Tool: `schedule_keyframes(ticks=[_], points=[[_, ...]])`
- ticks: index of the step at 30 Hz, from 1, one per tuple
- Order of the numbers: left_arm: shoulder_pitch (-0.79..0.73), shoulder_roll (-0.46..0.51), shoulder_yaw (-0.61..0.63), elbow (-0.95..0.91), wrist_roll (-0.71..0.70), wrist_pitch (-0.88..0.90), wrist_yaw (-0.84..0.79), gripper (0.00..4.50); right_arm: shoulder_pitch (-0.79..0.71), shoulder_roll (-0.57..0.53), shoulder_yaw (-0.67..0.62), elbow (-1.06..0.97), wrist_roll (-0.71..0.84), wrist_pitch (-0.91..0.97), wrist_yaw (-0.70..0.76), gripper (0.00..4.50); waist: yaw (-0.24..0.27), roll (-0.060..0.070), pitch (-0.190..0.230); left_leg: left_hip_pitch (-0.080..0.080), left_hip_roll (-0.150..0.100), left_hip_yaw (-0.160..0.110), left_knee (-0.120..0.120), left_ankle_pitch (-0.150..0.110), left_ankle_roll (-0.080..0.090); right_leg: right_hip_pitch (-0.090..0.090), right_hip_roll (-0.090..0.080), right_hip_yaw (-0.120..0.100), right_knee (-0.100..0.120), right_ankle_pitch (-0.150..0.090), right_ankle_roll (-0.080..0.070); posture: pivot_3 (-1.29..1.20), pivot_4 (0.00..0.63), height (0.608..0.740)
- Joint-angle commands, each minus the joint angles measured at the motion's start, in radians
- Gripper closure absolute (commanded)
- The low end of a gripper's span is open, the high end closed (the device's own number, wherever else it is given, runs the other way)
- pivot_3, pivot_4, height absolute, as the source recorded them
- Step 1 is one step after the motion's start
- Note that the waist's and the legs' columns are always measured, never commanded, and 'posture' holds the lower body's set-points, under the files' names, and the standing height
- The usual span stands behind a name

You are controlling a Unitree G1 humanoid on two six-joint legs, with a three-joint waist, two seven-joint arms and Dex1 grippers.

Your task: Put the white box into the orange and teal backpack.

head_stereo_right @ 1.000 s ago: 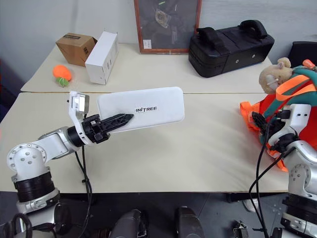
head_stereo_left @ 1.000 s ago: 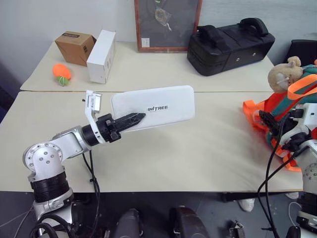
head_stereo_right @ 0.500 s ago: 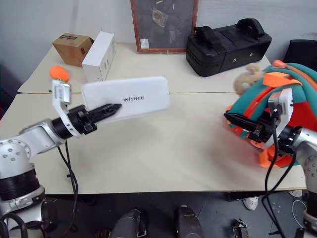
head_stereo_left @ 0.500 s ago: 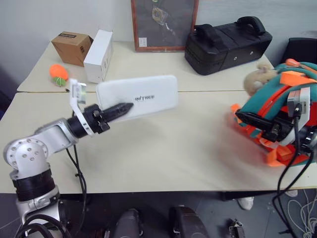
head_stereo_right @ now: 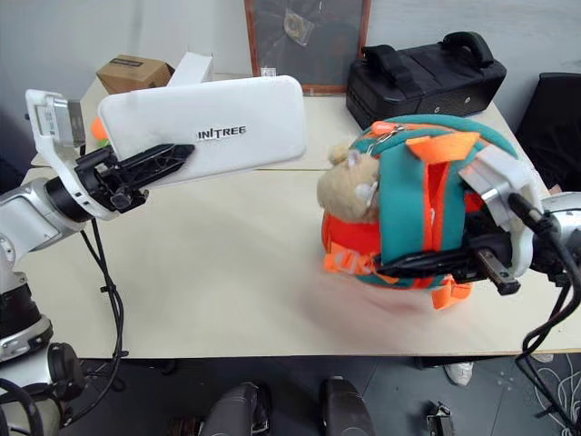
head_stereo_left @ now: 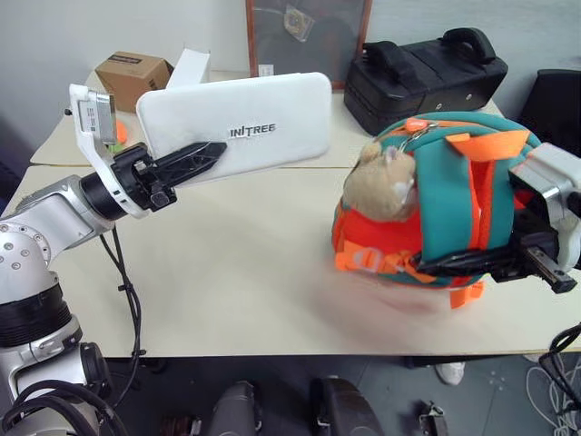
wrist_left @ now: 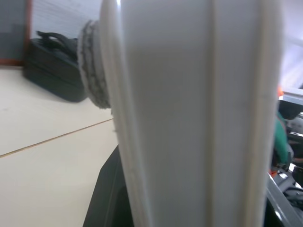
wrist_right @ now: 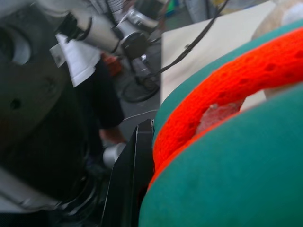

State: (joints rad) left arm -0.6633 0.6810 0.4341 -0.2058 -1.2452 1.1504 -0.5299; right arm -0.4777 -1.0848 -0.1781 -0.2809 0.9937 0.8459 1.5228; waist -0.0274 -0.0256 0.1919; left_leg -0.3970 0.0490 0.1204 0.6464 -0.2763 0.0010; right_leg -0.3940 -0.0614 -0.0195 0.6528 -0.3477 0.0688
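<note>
I'm looking at my left arm (head_stereo_left: 50, 227): brushed silver housings, a round shoulder joint ringed with small dark screws, ribbed black collars between segments. A white camera bracket (head_stereo_left: 91, 118) stands off the wrist at about twelve o'clock. The left gripper (head_stereo_left: 204, 154) has slim black fingers. Black cables (head_stereo_left: 127, 300) loop underneath. My right wrist carries a white bracket (head_stereo_left: 549, 177) and the black right gripper (head_stereo_right: 427, 261).

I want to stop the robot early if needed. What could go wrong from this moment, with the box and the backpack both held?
1. The left gripper holds the white box only by one end, so the long free part may tilt or slip.
2. The right gripper has the orange and teal backpack pinched by its strap side; no opening faces the box yet, so the box may hit closed fabric or the plush bear.
</note>
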Motion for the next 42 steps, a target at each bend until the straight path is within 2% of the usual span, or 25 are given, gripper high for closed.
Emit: schedule_keyframes(ticks=[1, 6, 14, 20, 26, 31, 36, 40, 42], points=[[-0.033, -0.005, -0.043, -0.051, 0.003, -0.05, -0.035, 3.16, -0.002, -0.001, 0.015, 0.003, -0.028, -0.043, 0.046, 4.48, 0.001, 0.0, 0.0, 0.0, 0.0, 0.0, 0.0, 0.0, 0.0, 0.0, 0.0, 0.0, 0.0, 0.0, 0.0, 0.0, 0.15, 0.74], [-0.068, -0.004, -0.195, 0.016, 0.169, -0.164, -0.162, 3.16, 0.036, -0.01, 0.032, 0.0, -0.061, -0.071, 0.061, 4.48, 0.002, 0.0, 0.0, 0.0, 0.0, 0.0, 0.001, 0.002, -0.001, 0.0, 0.001, 0.0, 0.0, 0.0, 0.0, 0.0, 0.15, 0.74], [-0.249, -0.001, -0.339, 0.25, 0.358, -0.294, -0.405, 3.16, 0.149, -0.078, -0.027, -0.027, -0.059, -0.103, 0.088, 4.48, 0.001, -0.001, 0.001, 0.0, 0.0, 0.0, 0.002, 0.003, -0.001, 0.0, 0.001, -0.001, 0.002, 0.0, 0.0, 0.0, 0.15, 0.74], [-0.284, -0.023, -0.393, 0.303, 0.426, -0.332, -0.525, 3.16, 0.154, -0.057, -0.056, -0.049, -0.04, -0.086, 0.034, 4.48, 0.001, -0.001, 0.001, 0.0, 0.001, 0.0, 0.001, 0.004, -0.002, -0.001, 0.002, -0.001, 0.002, 0.0, 0.0, 0.0, 0.15, 0.74], [-0.317, -0.062, -0.554, 0.379, 0.646, -0.523, -0.642, 3.16, 0.106, -0.049, -0.106, -0.042, 0.061, -0.008, -0.03, 4.48, 0.007, -0.001, 0.001, -0.001, 0.0, 0.0, 0.003, 0.003, 0.0, -0.001, 0.001, -0.001, 0.002, 0.0, 0.001, 0.0, 0.15, 0.74], [-0.416, -0.174, -0.628, 0.496, 0.741, -0.608, -0.701, 3.16, 0.042, -0.036, -0.097, -0.032, 0.093, 0.027, -0.068, 4.48, 0.025, -0.001, 0.001, -0.003, 0.0, -0.001, 0.005, 0.003, 0.001, -0.002, 0.001, -0.001, 0.002, 0.0, 0.001, 0.0, 0.15, 0.74], [-0.507, -0.4, -0.669, 0.657, 0.829, -0.705, -0.655, 3.16, 0.008, 0.003, -0.033, -0.041, 0.015, -0.038, -0.066, 4.48, 0.03, -0.001, 0.001, -0.007, -0.001, -0.001, 0.007, 0.002, 0.003, -0.004, 0.001, -0.002, 0.002, 0.001, 0.001, 0.0, 0.15, 0.74], [-0.517, -0.585, -0.708, 0.764, 0.923, -0.783, -0.557, 3.16, -0.017, 0.039, -0.021, -0.057, 0.027, -0.028, -0.097, 4.48, 0.028, -0.001, 0.001, -0.01, -0.001, -0.001, 0.009, 0.0, 0.005, -0.005, 0.0, -0.002, 0.002, 0.001, 0.002, 0.0, 0.15, 0.74], [-0.513, -0.629, -0.714, 0.801, 0.959, -0.816, -0.532, 3.16, -0.02, 0.052, -0.021, -0.067, 0.031, -0.024, -0.114, 4.48, 0.026, -0.001, 0.001, -0.009, -0.001, -0.001, 0.009, 0.0, 0.005, -0.005, 0.0, -0.002, 0.002, 0.001, 0.002, 0.0, 0.15, 0.74]])
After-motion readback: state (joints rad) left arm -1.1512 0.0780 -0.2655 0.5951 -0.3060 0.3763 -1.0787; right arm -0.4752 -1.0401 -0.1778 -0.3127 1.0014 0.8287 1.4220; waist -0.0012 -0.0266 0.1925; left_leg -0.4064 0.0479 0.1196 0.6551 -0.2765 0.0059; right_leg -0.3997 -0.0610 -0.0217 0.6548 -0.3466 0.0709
